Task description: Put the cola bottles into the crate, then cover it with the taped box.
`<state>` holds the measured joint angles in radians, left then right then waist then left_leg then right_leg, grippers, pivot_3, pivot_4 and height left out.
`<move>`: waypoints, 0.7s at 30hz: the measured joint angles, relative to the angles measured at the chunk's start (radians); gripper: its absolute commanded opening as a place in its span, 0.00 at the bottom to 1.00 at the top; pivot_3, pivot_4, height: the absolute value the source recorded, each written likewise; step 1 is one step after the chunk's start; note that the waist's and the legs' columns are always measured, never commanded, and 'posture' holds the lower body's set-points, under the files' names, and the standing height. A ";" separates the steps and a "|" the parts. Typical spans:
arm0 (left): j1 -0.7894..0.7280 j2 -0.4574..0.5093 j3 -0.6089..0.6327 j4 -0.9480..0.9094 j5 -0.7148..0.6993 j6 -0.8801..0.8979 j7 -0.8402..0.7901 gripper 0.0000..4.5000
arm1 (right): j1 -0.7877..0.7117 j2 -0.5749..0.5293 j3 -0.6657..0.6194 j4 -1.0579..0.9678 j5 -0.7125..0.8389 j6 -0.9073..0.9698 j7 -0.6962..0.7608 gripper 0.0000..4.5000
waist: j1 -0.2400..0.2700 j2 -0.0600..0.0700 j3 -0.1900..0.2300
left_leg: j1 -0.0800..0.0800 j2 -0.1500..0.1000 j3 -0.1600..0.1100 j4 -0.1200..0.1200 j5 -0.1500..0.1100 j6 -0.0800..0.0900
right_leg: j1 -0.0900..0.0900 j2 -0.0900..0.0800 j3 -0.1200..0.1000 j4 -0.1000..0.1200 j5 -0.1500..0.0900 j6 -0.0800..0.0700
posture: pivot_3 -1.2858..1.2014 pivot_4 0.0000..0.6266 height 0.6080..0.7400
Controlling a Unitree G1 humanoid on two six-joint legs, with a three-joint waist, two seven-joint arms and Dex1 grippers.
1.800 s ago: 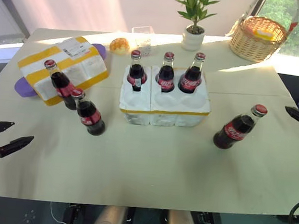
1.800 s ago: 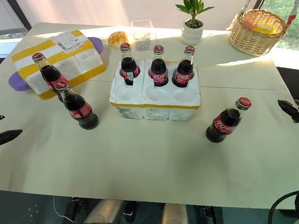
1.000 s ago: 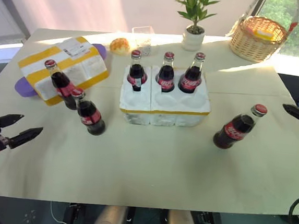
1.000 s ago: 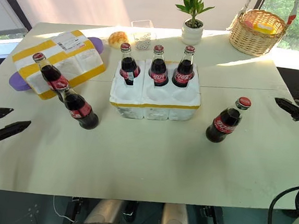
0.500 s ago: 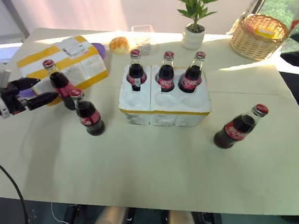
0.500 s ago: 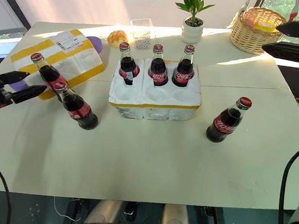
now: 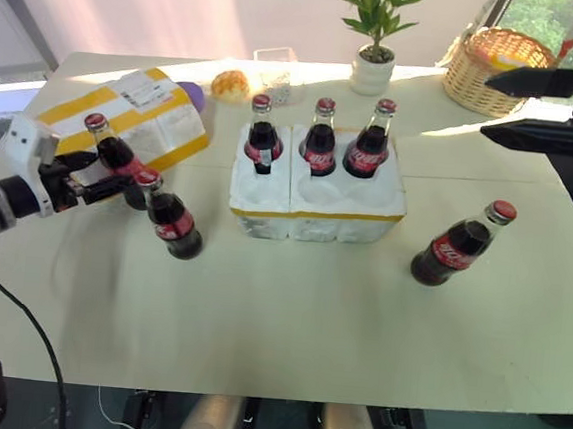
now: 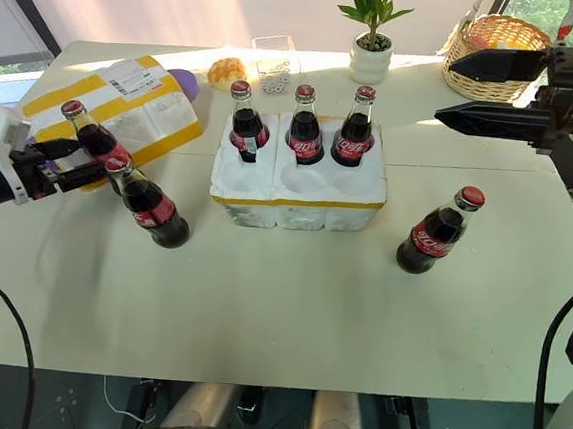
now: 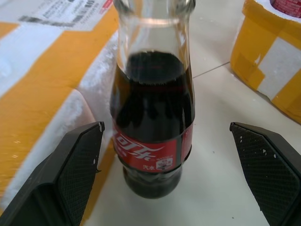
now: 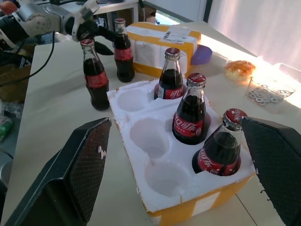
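A pale cream desk (image 7: 287,325) fills the room's middle — sunlight falls across its far edge. Behind it hangs a light translucent curtain (image 7: 164,8); a window (image 7: 550,15) past the far right corner shows green foliage.

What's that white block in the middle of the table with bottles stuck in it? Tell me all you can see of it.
The crate looks like a low block of white foam, with a band of yellow tape round its upper edge. Its top has six round wells in two rows. The far row holds three cola bottles standing upright, with dark drink, red caps and red labels. The three near wells are empty. It sits flat on the pale table, roughly in the middle, and neither gripper touches it.
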<state>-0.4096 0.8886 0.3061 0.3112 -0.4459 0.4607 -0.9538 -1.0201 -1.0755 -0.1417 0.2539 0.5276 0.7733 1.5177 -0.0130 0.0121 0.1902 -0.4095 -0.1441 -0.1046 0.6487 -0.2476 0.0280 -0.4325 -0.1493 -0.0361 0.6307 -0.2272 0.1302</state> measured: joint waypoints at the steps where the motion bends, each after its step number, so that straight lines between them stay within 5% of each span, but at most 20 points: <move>1: 0.000 -0.005 -0.005 0.004 0.005 -0.008 0.002 0.99 | 0.003 0.000 -0.003 -0.004 0.005 0.007 -0.009 1.00 | 0.000 0.000 0.000 | 0.000 0.000 0.000 0.000 0.000 0.000 | 0.000 0.000 0.000 0.000 0.000 0.000 | 0.52 0.24 1.00; 21: -0.172 -0.122 -0.095 0.302 0.137 -0.174 0.051 0.99 | 0.069 -0.016 -0.037 -0.057 0.078 0.047 -0.111 1.00 | 0.001 -0.001 -0.001 | 0.000 0.000 0.000 0.002 0.002 0.002 | 0.000 0.000 0.000 0.001 0.000 0.000 | 0.52 0.24 1.00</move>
<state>-0.5816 0.7662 0.2111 0.6133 -0.3090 0.2871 -0.9027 -0.9510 -1.0912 -0.1784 0.1969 0.6053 0.8206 1.4069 -0.0118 0.0107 0.1896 -0.4095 -0.1441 -0.1045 0.6503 -0.2460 0.0305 -0.4321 -0.1494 -0.0363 0.6314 -0.2268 0.1301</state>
